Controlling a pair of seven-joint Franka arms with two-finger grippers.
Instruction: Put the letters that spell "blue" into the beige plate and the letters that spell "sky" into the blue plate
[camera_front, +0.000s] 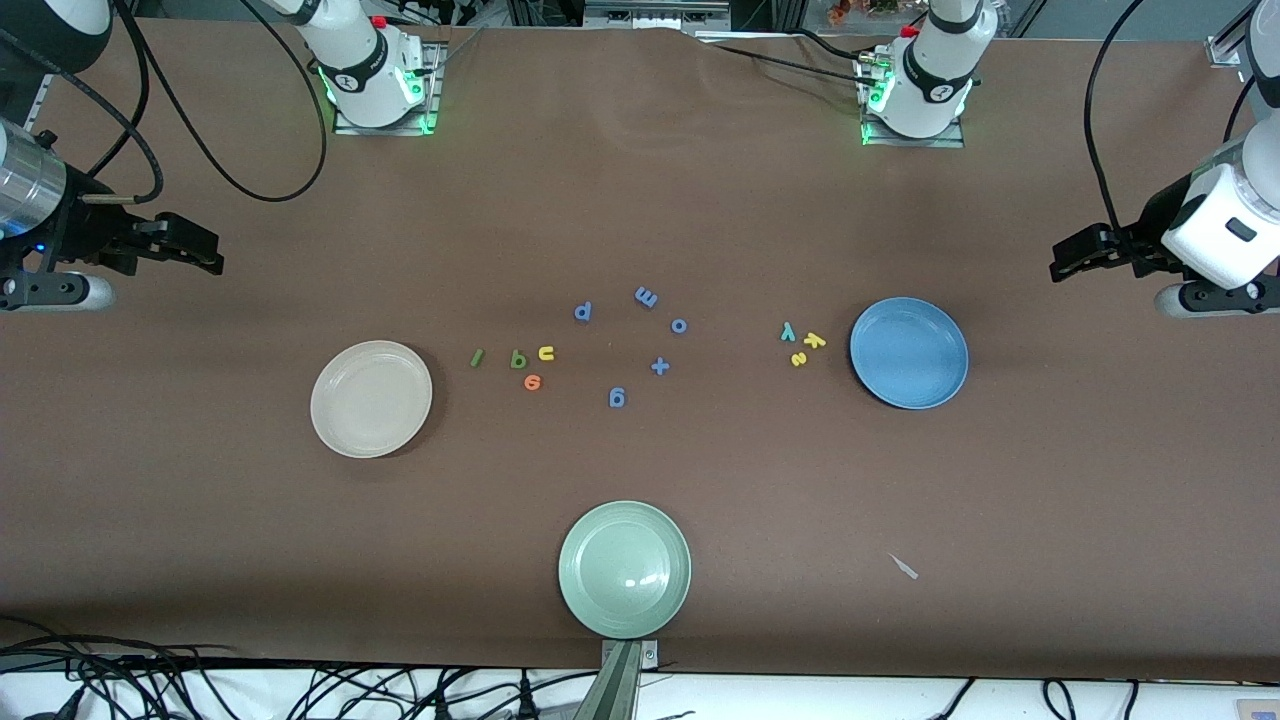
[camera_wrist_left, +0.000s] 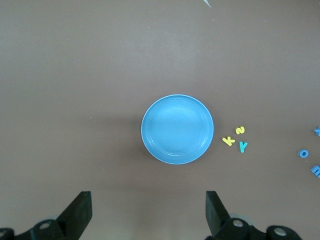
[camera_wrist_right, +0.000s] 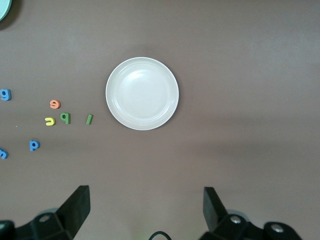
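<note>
Seven task letters lie loose on the brown worktop (camera_front: 640, 200), none plated yet.

Right pincer (camera_front: 190, 250) hangs empty at the right arm's end of the worktop, jaws spread wide. The round cream-beige plate (camera_front: 371, 398) is bare. Just beside it, toward the middle, sit the "blue" letters: dark green stick l (camera_front: 477, 357), dark green b (camera_front: 518, 359), yellow u (camera_front: 546, 352), orange e (camera_front: 532, 382).

Mid-worktop: a scatter of blue decoy letters (camera_front: 645, 297) and a blue plus sign (camera_front: 659, 366). Pale green plate (camera_front: 624, 569) nearest the front camera.

Then the "sky" letters: teal y (camera_front: 787, 332), yellow k (camera_front: 814, 340), yellow s (camera_front: 798, 359), close by the round medium-blue plate (camera_front: 909, 352), also bare. Left pincer (camera_front: 1075, 258) hangs over the left arm's end, jaws wide, holding nothing.

Risks, as I judge them: b, u and e are nearly touching, so a descending finger may knock a neighbour. Letters are small and flat; a pinch could skid off. The yellow u could be mistaken for the yellow s or k.
</note>
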